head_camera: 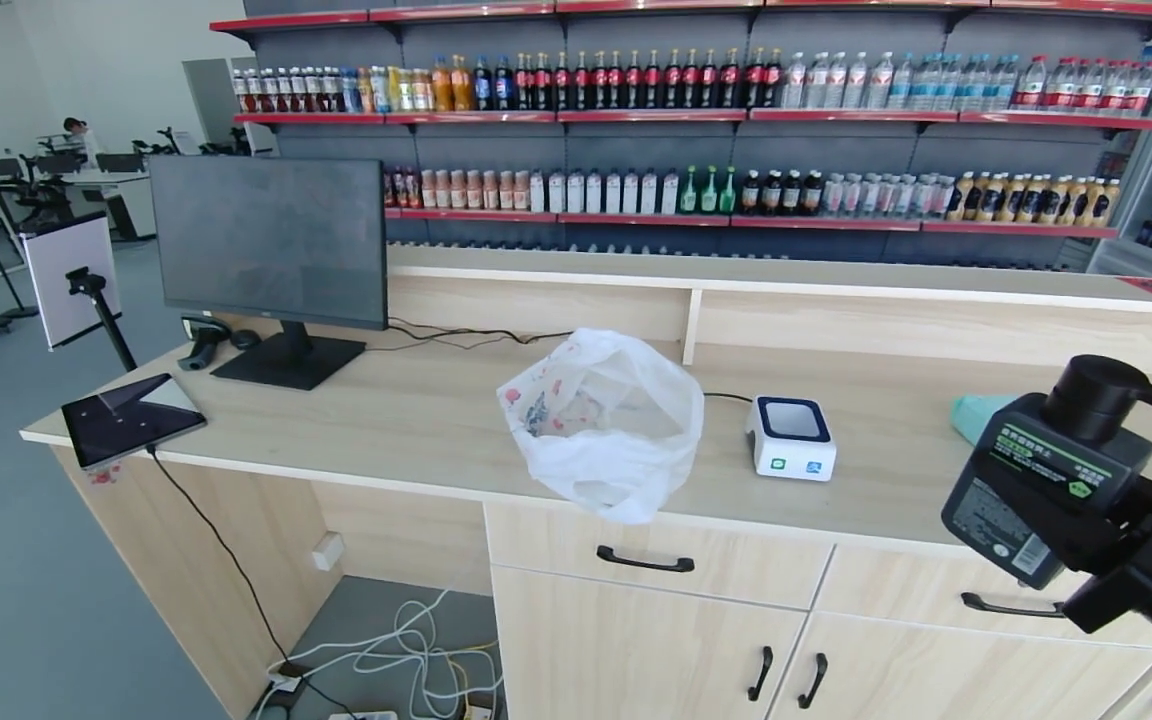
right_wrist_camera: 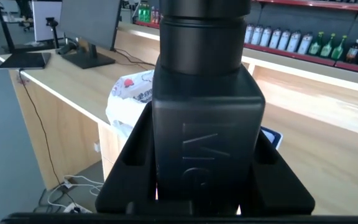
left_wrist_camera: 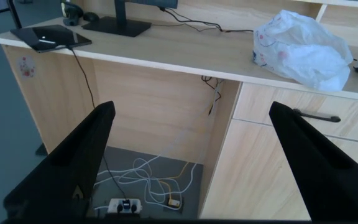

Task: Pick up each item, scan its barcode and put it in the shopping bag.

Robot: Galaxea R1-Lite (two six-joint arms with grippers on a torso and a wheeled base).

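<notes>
My right gripper [head_camera: 1101, 530] is shut on a black pump bottle [head_camera: 1056, 480], held in the air at the right, in front of the counter edge, label and barcode facing the head camera. In the right wrist view the bottle [right_wrist_camera: 204, 124] stands between the fingers [right_wrist_camera: 132, 155]. The white barcode scanner [head_camera: 791, 437] sits on the counter, left of the bottle. The white shopping bag [head_camera: 604, 420] stands open beside the scanner, also seen as the bag [left_wrist_camera: 303, 50] and the bag [right_wrist_camera: 129, 96]. My left gripper [left_wrist_camera: 191, 162] is held level and open, above the counter's height, in front of the counter, holding nothing.
A monitor [head_camera: 271, 250] and a tablet [head_camera: 131, 415] stand on the counter's left part. A teal item [head_camera: 976, 415] lies behind the bottle. Drawers and cabinet doors [head_camera: 656, 610] front the counter. Cables [left_wrist_camera: 148, 180] lie on the floor. Shelves of drinks [head_camera: 696, 130] line the back.
</notes>
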